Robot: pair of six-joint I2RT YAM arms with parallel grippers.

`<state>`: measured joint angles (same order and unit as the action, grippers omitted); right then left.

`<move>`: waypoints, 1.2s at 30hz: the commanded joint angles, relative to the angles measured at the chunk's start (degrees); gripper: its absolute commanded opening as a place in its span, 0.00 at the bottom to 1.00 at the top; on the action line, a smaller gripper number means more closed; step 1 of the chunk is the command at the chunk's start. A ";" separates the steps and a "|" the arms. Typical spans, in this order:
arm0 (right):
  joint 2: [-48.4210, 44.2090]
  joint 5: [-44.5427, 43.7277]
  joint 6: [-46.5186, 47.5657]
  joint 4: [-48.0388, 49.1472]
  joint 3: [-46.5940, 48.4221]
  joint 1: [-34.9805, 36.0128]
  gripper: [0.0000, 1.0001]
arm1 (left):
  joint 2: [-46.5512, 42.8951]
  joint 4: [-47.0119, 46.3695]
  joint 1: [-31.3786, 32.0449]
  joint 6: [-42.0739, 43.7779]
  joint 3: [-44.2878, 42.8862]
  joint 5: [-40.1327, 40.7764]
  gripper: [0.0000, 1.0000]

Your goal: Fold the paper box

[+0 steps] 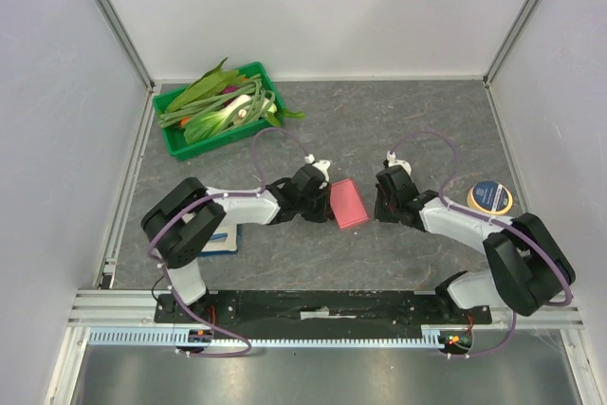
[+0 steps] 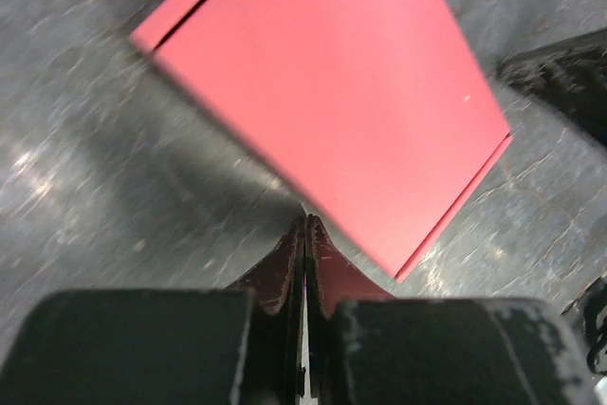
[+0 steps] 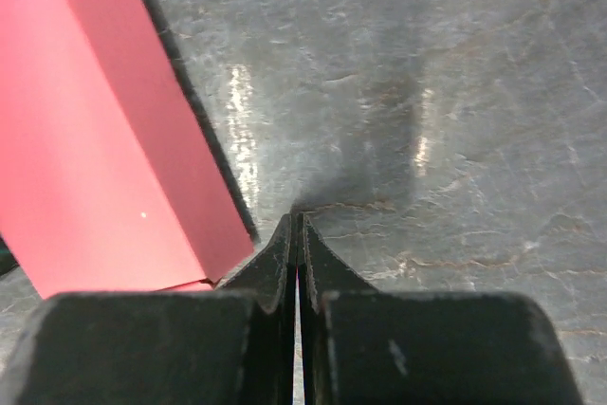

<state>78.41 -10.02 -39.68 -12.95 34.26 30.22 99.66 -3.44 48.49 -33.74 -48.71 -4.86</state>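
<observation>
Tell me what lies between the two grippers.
Only the paper box lies between the left gripper and the right gripper, both shut. The top external view shows this best.

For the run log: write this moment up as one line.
paper box: on table, between the hands | left hand: shut, empty, tips near box edge | right hand: shut, empty, beside box

Black-and-white arms [image 1: 237, 204], purple cables [image 1: 417, 133], seemingly dark-red fingertips [image 2: 327, 267].
</observation>
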 commanded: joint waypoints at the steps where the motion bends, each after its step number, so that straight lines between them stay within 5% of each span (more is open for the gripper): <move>1: 2.96 4.22 4.87 5.47 -0.42 0.72 0.00 | 7.47 8.80 1.34 -0.10 -3.67 -0.23 0.02; 7: 7.19 12.88 -4.07 16.88 -2.17 8.36 0.00 | 8.80 9.67 3.18 -0.01 -5.60 -0.67 0.02; 14: 8.42 25.65 -17.44 36.48 -6.41 7.14 0.00 | 10.38 10.47 4.16 0.60 -7.54 -0.85 0.02; 23: -0.36 2.82 2.37 1.91 1.68 2.49 0.00 | -2.00 11.27 1.17 -2.03 3.51 6.71 0.09; 31: 13.40 4.91 16.56 2.31 18.26 -1.21 0.00 | -6.41 9.86 -8.49 -3.36 5.12 2.94 0.17; 36: 22.90 5.45 19.20 2.75 25.50 -1.21 0.00 | 1.14 11.35 -10.26 -0.54 -3.40 2.23 0.07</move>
<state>95.79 -5.69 -25.80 -10.07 55.22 28.91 94.61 4.54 38.81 -35.99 -46.46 -2.39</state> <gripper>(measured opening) 0.004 0.106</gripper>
